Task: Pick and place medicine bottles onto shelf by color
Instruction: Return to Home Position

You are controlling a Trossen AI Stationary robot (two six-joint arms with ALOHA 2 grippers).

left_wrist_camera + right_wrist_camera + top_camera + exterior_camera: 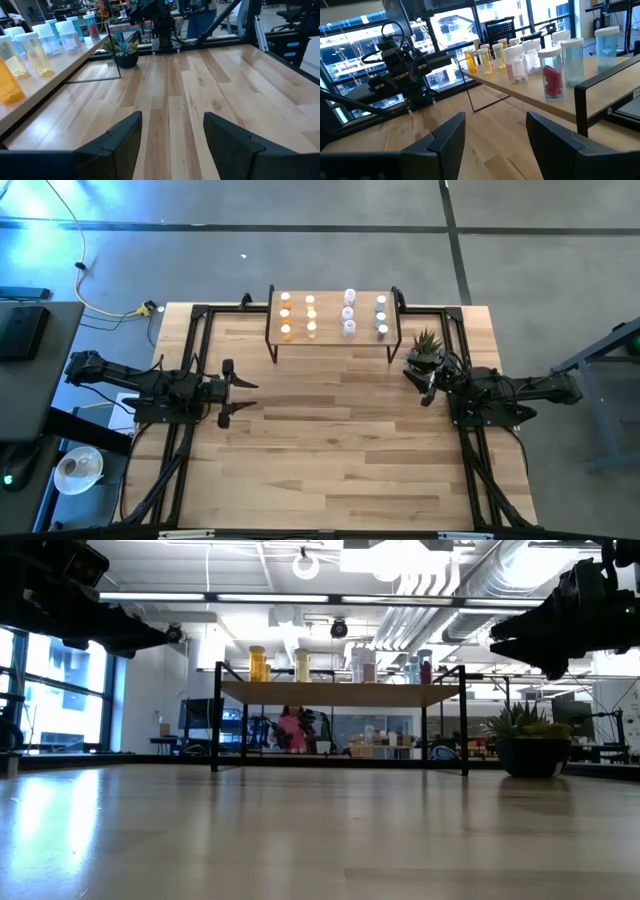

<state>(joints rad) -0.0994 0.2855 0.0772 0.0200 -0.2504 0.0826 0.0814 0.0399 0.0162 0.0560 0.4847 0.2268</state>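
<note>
The medicine bottles (311,315) stand grouped by colour on the shelf (329,320), so the left claw (250,393) and right claw (421,386) hover empty, fingers spread, above the table (330,450)

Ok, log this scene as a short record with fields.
shelf: small wooden-topped riser with black metal legs, at back of wooden plank table
orange white-capped pill bottles: on shelf, left columns
pale bluish white-capped pill bottles: on shelf, right columns
left gripper: fingers open, empty, over table's left side
right gripper: fingers open, empty, beside small green potted plant
</note>
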